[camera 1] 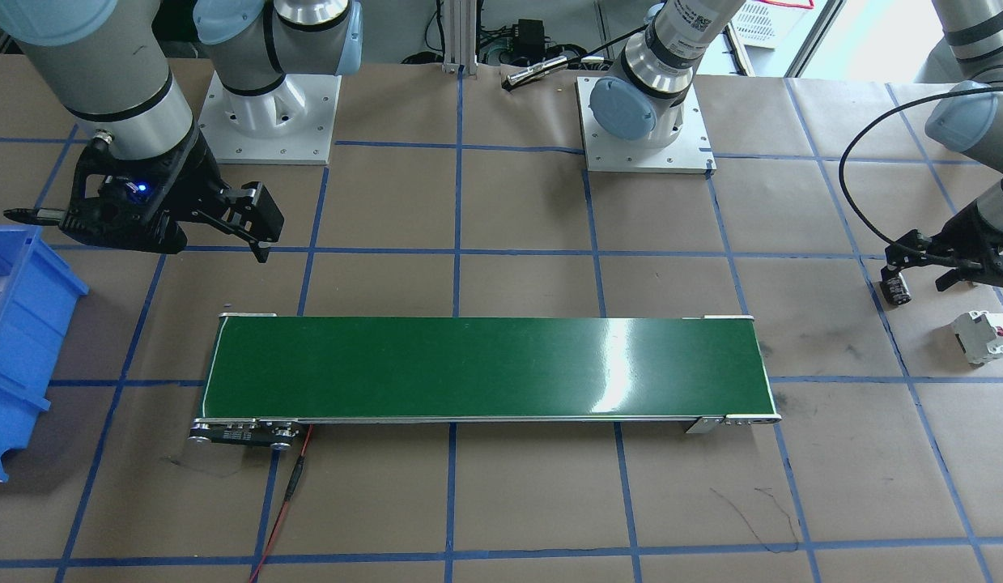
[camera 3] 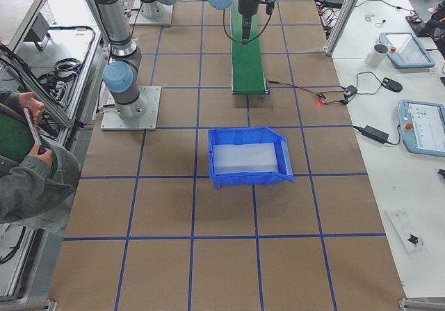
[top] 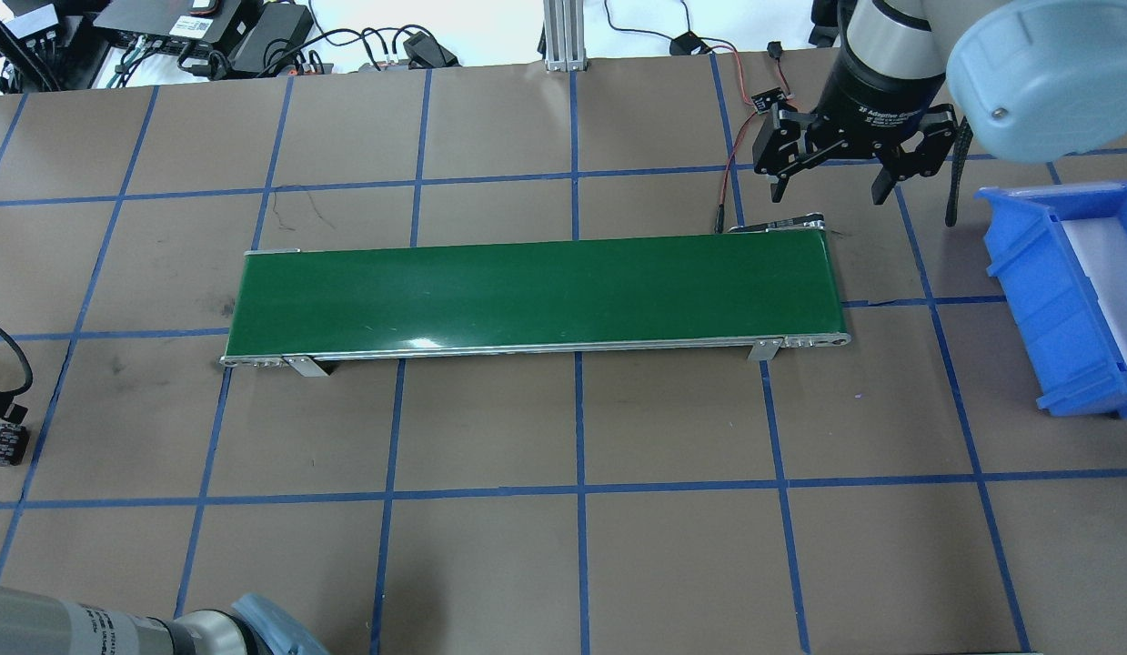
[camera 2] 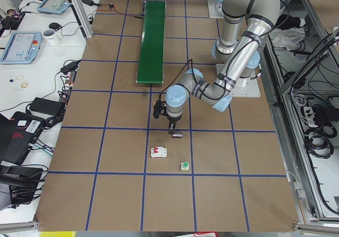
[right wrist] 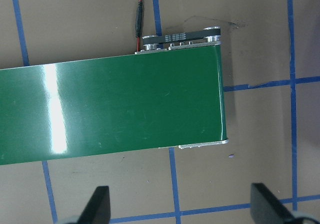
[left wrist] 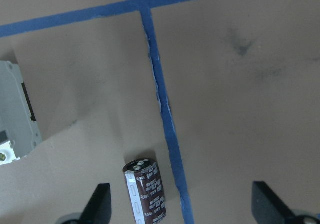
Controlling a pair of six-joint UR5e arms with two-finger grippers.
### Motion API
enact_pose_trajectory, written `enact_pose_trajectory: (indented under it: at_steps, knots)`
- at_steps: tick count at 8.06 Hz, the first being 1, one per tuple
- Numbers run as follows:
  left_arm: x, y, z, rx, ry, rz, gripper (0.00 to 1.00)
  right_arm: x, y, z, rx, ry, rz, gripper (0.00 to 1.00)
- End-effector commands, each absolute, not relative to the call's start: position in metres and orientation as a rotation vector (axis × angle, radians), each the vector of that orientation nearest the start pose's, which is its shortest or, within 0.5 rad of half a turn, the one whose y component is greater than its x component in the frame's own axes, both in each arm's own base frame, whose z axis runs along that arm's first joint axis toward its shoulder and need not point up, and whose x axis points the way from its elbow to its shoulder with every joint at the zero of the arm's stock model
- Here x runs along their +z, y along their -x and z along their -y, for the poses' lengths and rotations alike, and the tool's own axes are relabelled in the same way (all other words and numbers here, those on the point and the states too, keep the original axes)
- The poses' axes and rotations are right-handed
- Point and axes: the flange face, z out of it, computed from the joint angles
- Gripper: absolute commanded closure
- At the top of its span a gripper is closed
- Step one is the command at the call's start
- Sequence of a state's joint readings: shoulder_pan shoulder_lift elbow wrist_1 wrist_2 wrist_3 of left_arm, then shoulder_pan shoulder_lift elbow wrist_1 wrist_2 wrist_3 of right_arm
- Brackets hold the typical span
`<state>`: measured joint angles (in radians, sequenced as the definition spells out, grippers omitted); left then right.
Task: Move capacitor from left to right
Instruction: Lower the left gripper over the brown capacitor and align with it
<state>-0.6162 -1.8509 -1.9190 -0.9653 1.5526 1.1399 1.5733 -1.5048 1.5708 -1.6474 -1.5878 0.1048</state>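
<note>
Left gripper (camera 1: 922,274): hanging low over the table's left end, jaws standing wide, gripping nothing.
Capacitor (left wrist: 145,192): lying on its side on the brown paper, between the left gripper's fingers (left wrist: 99,204) and nearer this one; can't tell if it is touching it. A blue tape line (left wrist: 165,114) is running just beside it.
Breaker (camera 1: 984,335): white with a red tab, sitting near the capacitor, apart from it.
Button (camera 2: 185,166): green cap, sitting further toward the table's end, beyond the breaker.
Right gripper (top: 831,188): hovering over the right end of the conveyor belt (top: 536,291), jaws spread wide, carrying nothing.
Blue bin (top: 1054,273): sitting past the belt's right end, well apart from the capacitor.
</note>
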Motion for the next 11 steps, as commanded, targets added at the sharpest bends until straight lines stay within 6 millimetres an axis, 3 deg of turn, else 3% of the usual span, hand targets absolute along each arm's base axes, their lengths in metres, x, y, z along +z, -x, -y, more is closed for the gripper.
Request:
enact_pose_trajectory:
  at_steps: [1, 3, 4, 7, 11]
  knots:
    - [0.232, -0.364, 0.415, 0.035, -0.266, -3.138, 0.00, 0.462, -0.132, 0.520, -0.016, -0.163, -3.157, 0.00]
    - [0.213, -0.401, 0.391, 0.020, -0.135, -3.137, 0.00, 0.462, -0.133, 0.520, -0.016, -0.160, -3.157, 0.00]
    - [0.215, -0.406, 0.387, 0.012, -0.094, -3.138, 0.00, 0.462, -0.132, 0.520, -0.016, -0.165, -3.157, 0.00]
    - [0.210, -0.405, 0.383, -0.037, 0.034, -3.171, 0.04, 0.462, -0.132, 0.520, -0.019, -0.167, -3.155, 0.00]
    - [0.196, -0.404, 0.389, -0.099, 0.045, -3.217, 0.07, 0.462, -0.132, 0.520, -0.021, -0.167, -3.156, 0.00]
